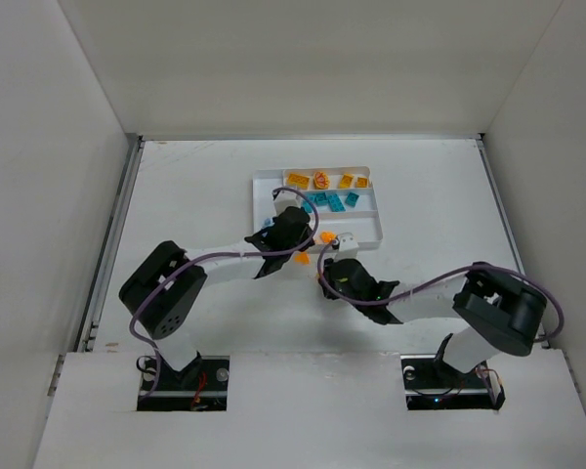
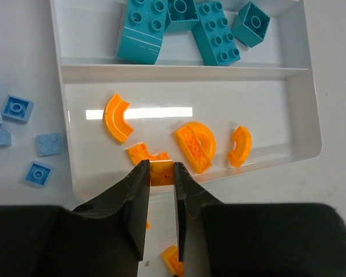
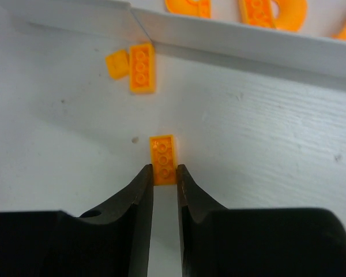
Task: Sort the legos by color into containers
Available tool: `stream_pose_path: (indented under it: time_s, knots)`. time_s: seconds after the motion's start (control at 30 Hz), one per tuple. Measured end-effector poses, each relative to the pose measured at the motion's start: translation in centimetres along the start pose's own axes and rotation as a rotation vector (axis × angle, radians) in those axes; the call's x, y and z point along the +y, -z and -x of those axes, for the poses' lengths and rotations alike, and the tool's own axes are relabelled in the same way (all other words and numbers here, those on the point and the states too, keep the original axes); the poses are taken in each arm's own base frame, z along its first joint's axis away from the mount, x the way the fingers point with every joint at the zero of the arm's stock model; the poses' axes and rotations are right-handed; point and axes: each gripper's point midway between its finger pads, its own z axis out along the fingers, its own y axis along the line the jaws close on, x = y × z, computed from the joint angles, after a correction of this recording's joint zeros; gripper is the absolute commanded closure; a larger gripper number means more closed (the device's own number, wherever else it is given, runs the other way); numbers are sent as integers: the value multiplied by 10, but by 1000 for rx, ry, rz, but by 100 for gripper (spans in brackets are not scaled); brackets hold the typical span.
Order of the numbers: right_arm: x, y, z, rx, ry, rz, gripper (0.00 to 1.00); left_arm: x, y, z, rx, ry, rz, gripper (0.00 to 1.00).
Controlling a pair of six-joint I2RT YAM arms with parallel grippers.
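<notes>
The white tray has teal legos in one section and curved orange legos in the nearest section. My left gripper is shut on a small orange brick, held just over the tray's near rim. On the table short of the tray wall, my right gripper is shut on an orange three-stud plate that lies flat. From above, both grippers sit close together at the tray's near side, the left gripper near the middle of that side.
Two more orange legos lie on the table against the tray wall. Light blue legos are scattered in the tray's left section. Yellow-orange pieces fill the tray's far section. White walls enclose the table on three sides.
</notes>
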Motion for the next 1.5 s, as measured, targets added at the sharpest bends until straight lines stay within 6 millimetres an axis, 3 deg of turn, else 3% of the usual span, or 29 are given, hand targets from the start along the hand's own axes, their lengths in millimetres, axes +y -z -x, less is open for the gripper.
stream_pose_path:
  time_s: [0.17,0.27,0.37,0.5,0.7,0.73,0.83,0.9,1.03,1.17,1.33,1.5]
  knots:
    - [-9,27,4,-25,-64,9,83,-1,-12,-4,10,-15,9,70]
    - [-9,40,22,-72,-102,27,83,0,-14,-6,12,-20,12,62]
    - [-13,45,45,-128,-145,27,82,-1,-13,-3,5,-22,8,60]
    - [-27,35,70,-164,-173,-18,82,4,3,2,-18,-23,3,64]
    - [-41,2,106,-180,-179,-79,81,12,49,1,-70,-30,-28,68]
    - [-43,-2,109,-180,-179,-86,79,14,56,-3,-74,-35,-32,68]
    - [-50,-14,114,-177,-182,-111,59,24,71,-20,-67,-56,-32,69]
    - [-52,-18,114,-173,-180,-123,52,34,78,-33,-55,-68,-22,69]
    - [-52,-21,108,-167,-165,-144,50,50,86,-50,-36,-74,-2,70]
    - [-29,-16,95,-173,-128,-117,55,58,94,-58,-32,-50,-3,70]
    - [11,-6,57,-130,-51,-35,53,62,102,-58,-44,-18,-17,70]
    - [10,-23,24,-64,-6,-58,50,63,102,-60,-40,-9,-14,70]
